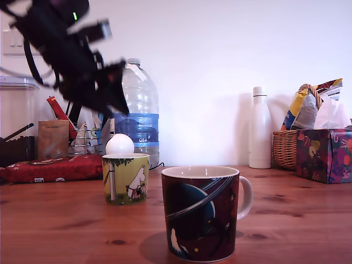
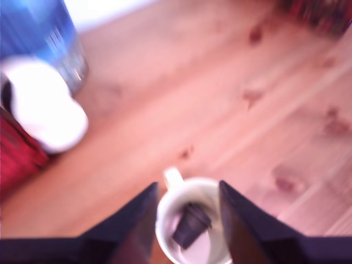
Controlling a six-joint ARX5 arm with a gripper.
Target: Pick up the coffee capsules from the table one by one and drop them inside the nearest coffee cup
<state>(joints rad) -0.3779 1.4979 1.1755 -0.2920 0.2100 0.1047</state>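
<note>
One coffee capsule in mug, end effector spread, empty

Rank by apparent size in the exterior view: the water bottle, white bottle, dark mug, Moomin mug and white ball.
1. Water bottle, though the arm partly hides it.
2. Dark mug. The mug sits nearest the camera, so it looks inflated.
3. Moomin mug.
4. White bottle.
5. White ball.

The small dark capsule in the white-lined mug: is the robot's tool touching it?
Apart. In the wrist view the dark tapered capsule lies inside the white-lined mug, with the open tool showing pale mug interior between each finger and the capsule.
</note>
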